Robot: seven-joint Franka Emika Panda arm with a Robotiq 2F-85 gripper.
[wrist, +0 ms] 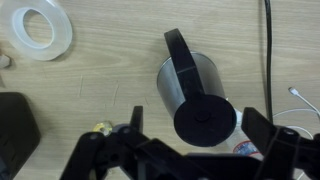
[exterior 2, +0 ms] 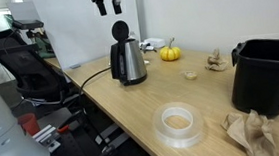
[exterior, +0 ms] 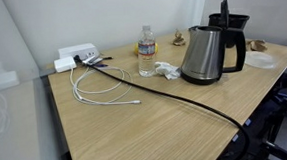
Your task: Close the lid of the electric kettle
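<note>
While the wrist view looks straight down, the gripper (wrist: 192, 122) has its two fingers (wrist: 136, 124) spread wide apart, holding nothing and touching nothing. Below them, the lid (wrist: 206, 120) stands open on the electric kettle (wrist: 182, 85). The kettle rests upright on the wooden table (wrist: 100, 80), well apart from a tape roll (wrist: 38, 32).

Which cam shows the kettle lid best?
An exterior view: the lid stands upright over the electric kettle, round face clear against the white wall. In an exterior view the lid is only a narrow dark sliver. Wrist view: big dark disc, tilt unclear.
</note>
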